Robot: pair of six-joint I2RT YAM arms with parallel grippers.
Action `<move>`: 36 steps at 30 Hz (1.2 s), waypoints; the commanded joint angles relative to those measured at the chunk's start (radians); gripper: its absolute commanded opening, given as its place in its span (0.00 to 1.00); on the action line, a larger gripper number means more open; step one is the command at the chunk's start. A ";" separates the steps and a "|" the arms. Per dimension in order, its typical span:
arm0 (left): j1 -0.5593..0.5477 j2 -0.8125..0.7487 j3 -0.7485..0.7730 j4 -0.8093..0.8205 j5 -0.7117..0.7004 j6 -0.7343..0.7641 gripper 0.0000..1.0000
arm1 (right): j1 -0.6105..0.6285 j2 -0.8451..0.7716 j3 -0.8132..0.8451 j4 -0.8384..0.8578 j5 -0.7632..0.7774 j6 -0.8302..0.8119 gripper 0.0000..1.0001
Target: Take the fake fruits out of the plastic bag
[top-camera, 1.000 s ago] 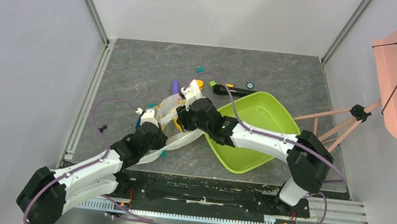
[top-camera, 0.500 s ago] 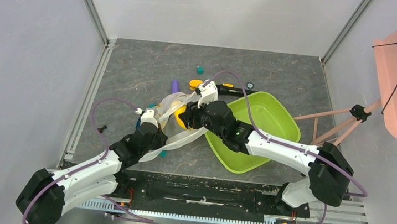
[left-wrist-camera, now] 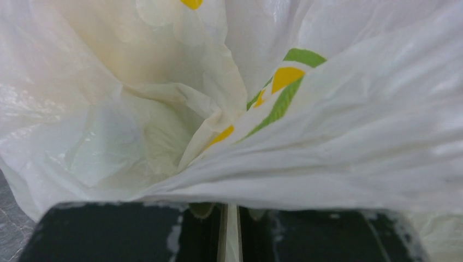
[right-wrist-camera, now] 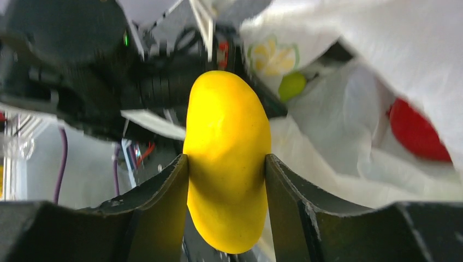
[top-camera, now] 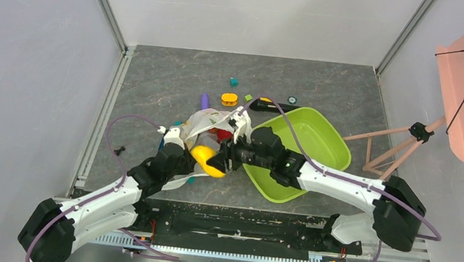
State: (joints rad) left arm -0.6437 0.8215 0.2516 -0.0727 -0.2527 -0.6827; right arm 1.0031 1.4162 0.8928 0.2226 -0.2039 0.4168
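Grey marbled tabletop [top-camera: 170,79] between white walls [top-camera: 261,10]: the right gripper [right-wrist-camera: 226,169] clamps a yellow pear-shaped fruit [right-wrist-camera: 226,136] just outside the plastic bag [right-wrist-camera: 382,38], where a red fruit [right-wrist-camera: 417,131] lies inside. The left gripper [left-wrist-camera: 229,232] pinches a fold of the bag. A lime-green tray [top-camera: 320,130] sits just beside them.

White-black arms [top-camera: 108,196], seemingly purple cables [top-camera: 107,137]

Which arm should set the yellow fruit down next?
Right. The right hand grips the yellow fruit, near the tray. The left hand is shut on the bag, so it is busy.
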 commanded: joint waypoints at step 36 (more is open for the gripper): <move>-0.001 -0.026 0.111 -0.038 -0.029 -0.014 0.28 | 0.091 -0.496 -0.309 -0.278 0.015 -0.157 0.21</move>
State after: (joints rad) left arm -0.6472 0.7681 0.2985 -0.1329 -0.3016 -0.6827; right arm 1.0229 0.8856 0.5392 -0.1017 -0.2451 0.2676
